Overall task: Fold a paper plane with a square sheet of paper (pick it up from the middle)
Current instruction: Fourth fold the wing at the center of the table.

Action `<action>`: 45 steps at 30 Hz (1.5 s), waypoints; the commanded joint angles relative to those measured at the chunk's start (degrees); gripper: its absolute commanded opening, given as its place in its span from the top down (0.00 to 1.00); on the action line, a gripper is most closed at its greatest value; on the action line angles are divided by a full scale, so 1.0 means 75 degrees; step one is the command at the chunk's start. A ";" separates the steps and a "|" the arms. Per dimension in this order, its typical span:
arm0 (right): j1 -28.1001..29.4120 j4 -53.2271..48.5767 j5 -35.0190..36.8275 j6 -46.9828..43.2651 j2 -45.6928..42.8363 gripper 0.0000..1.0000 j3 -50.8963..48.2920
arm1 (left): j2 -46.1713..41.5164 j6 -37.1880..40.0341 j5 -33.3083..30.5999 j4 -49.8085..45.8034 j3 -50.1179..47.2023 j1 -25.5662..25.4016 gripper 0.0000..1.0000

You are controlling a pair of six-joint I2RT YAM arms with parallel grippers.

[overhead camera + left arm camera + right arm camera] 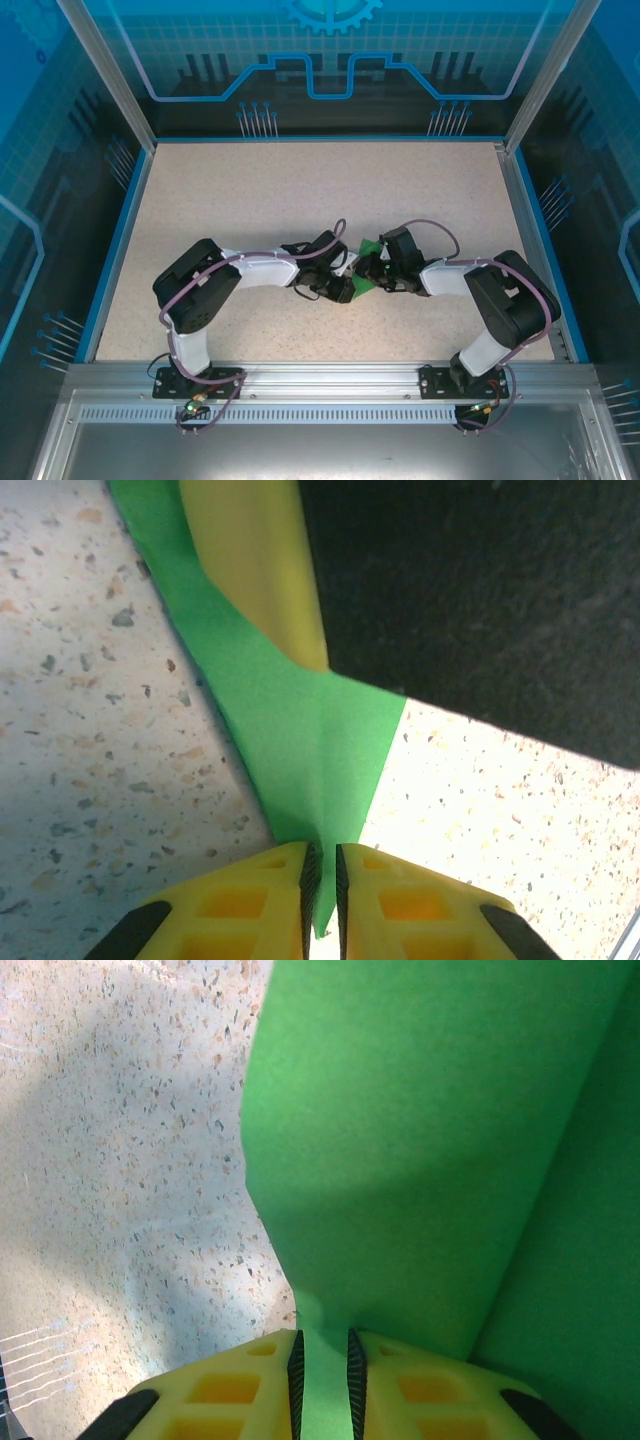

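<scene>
Two arms meet at the green paper (pixel 370 248) near the bench (pixel 250 200) centre. Left wrist: left claw (pixel 323 865) is closing on the paper's narrow tip, probably to anchor it. Right wrist: right claw (pixel 322 1352) is part open over the paper's edge, probably to tension it.

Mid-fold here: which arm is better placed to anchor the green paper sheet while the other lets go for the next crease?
Probably right. The right gripper is part open around a broad span of the thin bright green paper sheet, while the left gripper is closing on only its narrow pointed corner.
</scene>
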 commanded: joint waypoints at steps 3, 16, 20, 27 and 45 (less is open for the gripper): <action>-0.0193 -0.0563 0.0335 -0.0162 -0.0007 0.78 -0.0204 | -0.0039 0.0083 0.0054 -0.0403 -0.0158 -0.0075 0.84; -0.0193 -0.0516 0.0321 -0.0199 0.0069 0.78 -0.0216 | -0.0017 0.0156 -0.0113 -0.0825 -0.0306 -0.0101 0.92; -0.0193 -0.0519 0.0343 -0.0202 0.0100 0.78 -0.0226 | -0.0039 0.0312 -0.0291 -0.1048 -0.0393 -0.0154 0.95; -0.0228 -0.0462 0.0332 -0.0179 0.0231 0.79 -0.0209 | -0.0261 0.0609 -0.0625 -0.1551 -0.0615 -0.0346 0.96; -0.0231 -0.0355 0.0196 -0.0169 0.0091 0.79 -0.0332 | -0.1423 -0.0340 0.0643 -0.0986 0.0077 0.0212 0.93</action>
